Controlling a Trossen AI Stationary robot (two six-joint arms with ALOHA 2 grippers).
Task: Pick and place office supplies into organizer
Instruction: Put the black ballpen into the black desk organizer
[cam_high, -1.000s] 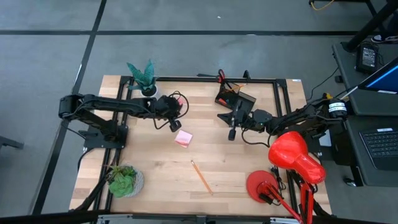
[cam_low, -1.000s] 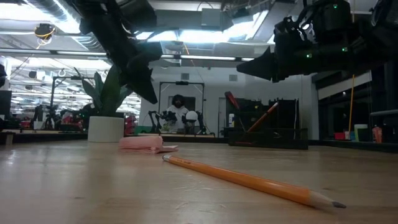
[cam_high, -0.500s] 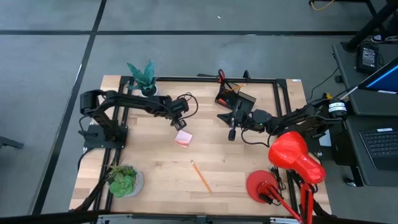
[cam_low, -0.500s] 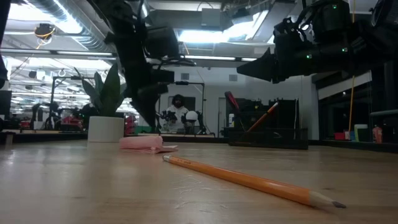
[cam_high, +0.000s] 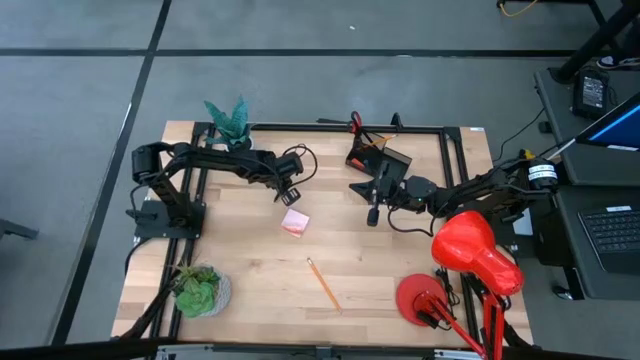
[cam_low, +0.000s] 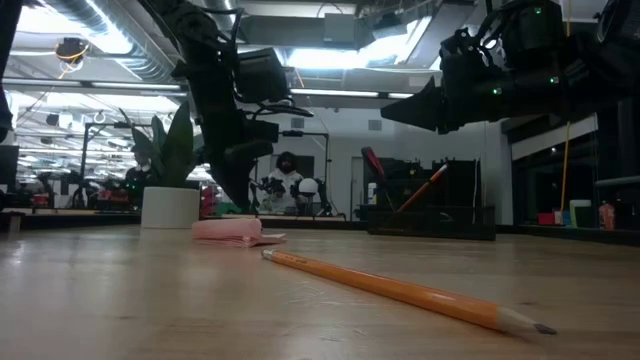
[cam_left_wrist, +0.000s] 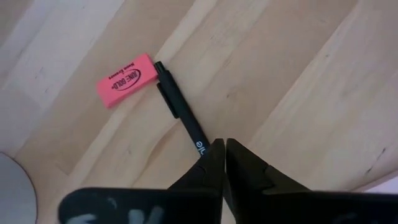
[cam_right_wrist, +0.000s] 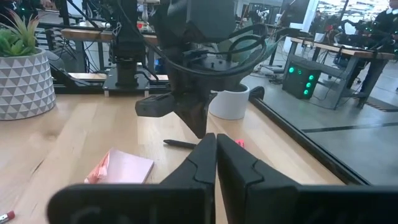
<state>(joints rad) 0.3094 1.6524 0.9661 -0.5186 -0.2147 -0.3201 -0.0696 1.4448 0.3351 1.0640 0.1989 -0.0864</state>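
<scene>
Behind the table, a large workshop is seen in the low view, with ceiling lights, benches and a seated person far off. A grey floor surrounds the wooden table (cam_high: 250, 270) in the high view. A red lamp (cam_high: 470, 262) occupies the near right corner; one potted plant (cam_high: 200, 290) stands at the near left corner and another plant (cam_high: 228, 122) at the far left edge.

The organizer (cam_high: 378, 157) is placed at the far edge, right of centre, with a pencil and red scissors already standing in it. The right gripper (cam_high: 372, 214) is held just near of the organizer, fingers shut and empty, and waits.

The left gripper (cam_high: 292, 197) is positioned at the far left-centre, fingers pressed together and holding nothing. In the left wrist view, a black pen (cam_left_wrist: 180, 115) lies flat on the wood directly below and ahead of the fingertips, its long axis running diagonally away from them. A pink eraser (cam_left_wrist: 126, 79) lies touching or almost touching the pen's far end. The left arm is judged the nearer one for the pen; the fingers must be opened across its axis first.

A sticky pad (cam_high: 294, 222) lies just near of the left gripper, and an orange pencil (cam_high: 323, 283) lies nearer still, centre.
</scene>
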